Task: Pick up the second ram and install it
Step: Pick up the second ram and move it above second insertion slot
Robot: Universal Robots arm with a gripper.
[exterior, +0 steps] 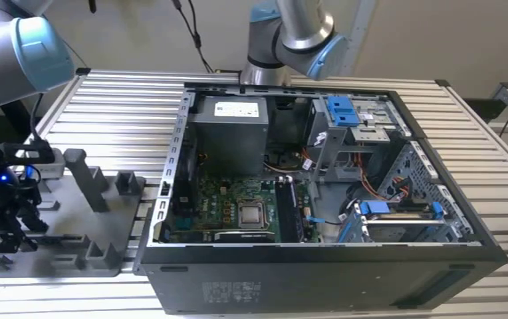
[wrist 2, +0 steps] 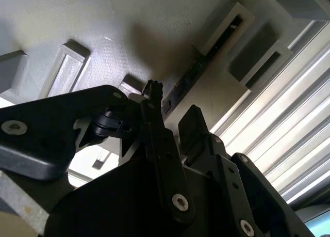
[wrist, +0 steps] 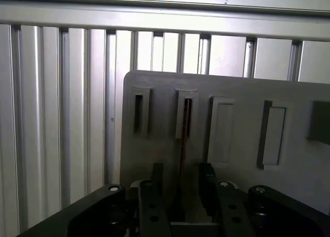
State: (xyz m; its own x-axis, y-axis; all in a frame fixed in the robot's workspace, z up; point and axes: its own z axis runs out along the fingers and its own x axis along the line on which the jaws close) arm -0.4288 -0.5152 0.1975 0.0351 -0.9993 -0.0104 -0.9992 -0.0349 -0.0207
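Note:
The second ram [wrist: 184, 124] is a thin dark stick standing on edge in a raised slot of the grey fixture plate [wrist: 242, 108]. In both wrist views it runs down between my fingers. My gripper [wrist: 181, 169] is open, with one finger on each side of the stick and a small gap to each. The second wrist view shows the ram [wrist 2: 198, 66] running from its slot to the gap between the fingertips of the gripper [wrist 2: 172, 107]. In the exterior view my gripper [exterior: 10, 229] hangs low over the fixture plate [exterior: 68, 219], at that view's left.
An open computer case [exterior: 325, 279] lies on the slatted metal table [exterior: 121, 106], with a green board [exterior: 227, 209] and long black slots [exterior: 288, 212] inside. Grey upright posts [exterior: 78, 169] rise from the fixture plate. A second arm's base [exterior: 280, 40] stands behind the case.

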